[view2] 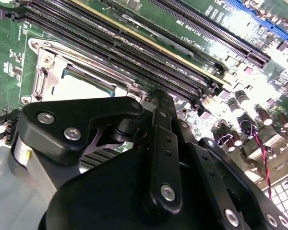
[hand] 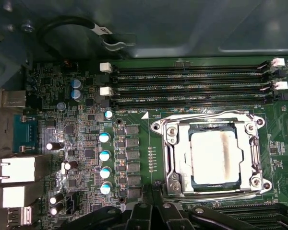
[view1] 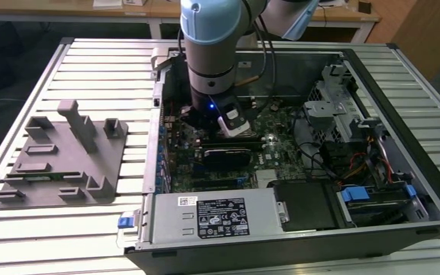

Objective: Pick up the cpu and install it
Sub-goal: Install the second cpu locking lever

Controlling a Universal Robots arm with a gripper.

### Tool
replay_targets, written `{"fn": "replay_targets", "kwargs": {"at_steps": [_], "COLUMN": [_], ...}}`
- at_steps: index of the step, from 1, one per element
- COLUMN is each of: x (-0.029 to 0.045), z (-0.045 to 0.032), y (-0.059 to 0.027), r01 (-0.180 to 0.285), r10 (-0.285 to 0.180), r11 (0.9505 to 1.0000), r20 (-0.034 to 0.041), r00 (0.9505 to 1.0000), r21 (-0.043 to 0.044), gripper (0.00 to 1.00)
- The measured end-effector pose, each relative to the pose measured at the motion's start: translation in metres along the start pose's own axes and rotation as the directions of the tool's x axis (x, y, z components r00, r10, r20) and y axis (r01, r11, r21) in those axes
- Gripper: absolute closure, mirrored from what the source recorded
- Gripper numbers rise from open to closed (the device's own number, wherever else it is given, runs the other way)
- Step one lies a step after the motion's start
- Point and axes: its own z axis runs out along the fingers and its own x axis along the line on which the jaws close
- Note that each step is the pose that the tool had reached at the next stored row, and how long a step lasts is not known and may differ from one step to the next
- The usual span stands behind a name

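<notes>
**Claw hovering over seated chip**

Claw (view2: 156, 103) poised above the motherboard (hand: 134, 91); it's shut, empty. Beyond it, the cpu (hand: 215, 157) sits in its socket frame (hand: 169, 143). Light, stiff, fragile; I'd grip its edges.

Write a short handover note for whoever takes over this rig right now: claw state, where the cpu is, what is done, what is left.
Claw: inside the open computer case, just over the motherboard; shut, empty.
Cpu: lying flat in the socket frame, beside the memory slots, apart from the claw.
Done: cpu appears seated.
Left: nothing on the frame, which looks latched.
</notes>
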Motion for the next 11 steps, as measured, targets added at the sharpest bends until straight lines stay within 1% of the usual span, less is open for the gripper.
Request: {"fn": "replay_targets", "kwargs": {"at_steps": [4,11], "x": [-0.0037,-0.0042], "z": [0.0003,-0.0002], "y": [0.0002,0.0004], "r01": [0.0,0.0], "r10": [0.0,0.0], "r11": [1.0,1.0], "r20": [0.0004,0.0007], "r00": [1.0,1.0], "r21": [-0.0004,-0.0009], "gripper": [0.89,0.89]}}
